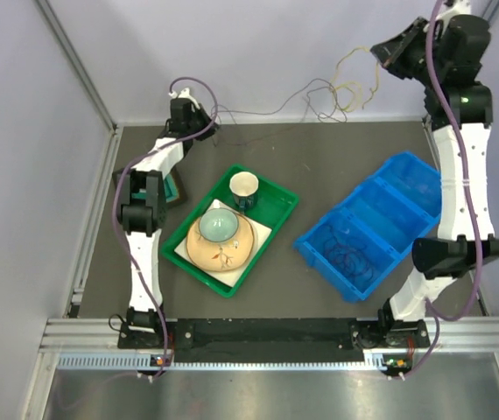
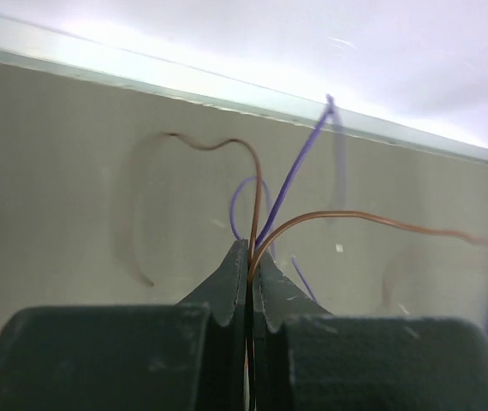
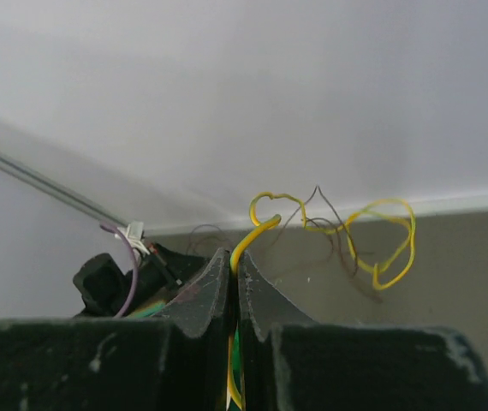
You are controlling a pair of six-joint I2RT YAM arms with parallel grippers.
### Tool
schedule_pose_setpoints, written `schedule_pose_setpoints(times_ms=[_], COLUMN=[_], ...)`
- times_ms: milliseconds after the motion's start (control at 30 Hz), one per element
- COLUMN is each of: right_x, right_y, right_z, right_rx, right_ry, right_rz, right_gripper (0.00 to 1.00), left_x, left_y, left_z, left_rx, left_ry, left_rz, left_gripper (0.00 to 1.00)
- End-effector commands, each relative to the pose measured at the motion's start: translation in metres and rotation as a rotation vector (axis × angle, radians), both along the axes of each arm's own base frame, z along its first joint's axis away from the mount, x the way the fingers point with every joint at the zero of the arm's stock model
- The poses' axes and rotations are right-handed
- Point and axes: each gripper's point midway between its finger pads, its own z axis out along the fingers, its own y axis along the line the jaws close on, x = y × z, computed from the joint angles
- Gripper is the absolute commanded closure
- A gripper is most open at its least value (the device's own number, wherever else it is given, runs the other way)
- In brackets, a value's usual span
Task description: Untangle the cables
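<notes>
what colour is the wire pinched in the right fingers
It's a yellow wire, clearest in the right wrist view.

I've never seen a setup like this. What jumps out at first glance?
A tangle of thin cables hangs in the air along the far edge of the table. The left gripper pinches one end and the right gripper the other, both shut on them. Nearer, a green tray in the middle holds a bowl and a cup, with a blue bin to its right.
</notes>
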Motion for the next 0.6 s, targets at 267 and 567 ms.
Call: schedule_pose_setpoints(times_ms=[267,567], right_x=[0.075,0.117], right_y=[0.027,0.027], right_z=[-0.092,-0.225], right_rx=[0.041,-0.075], right_ry=[0.177,0.451], right_rz=[0.098,0.034], right_gripper=[1.0,1.0], left_x=[0.001,-0.01], left_y=[0.054,0.114], left_z=[0.023,0.063], left_rx=[0.063,0.224], left_ry=[-0.041,-0.124], left_rz=[0.09,0.324], left_gripper=[1.0,1.0])
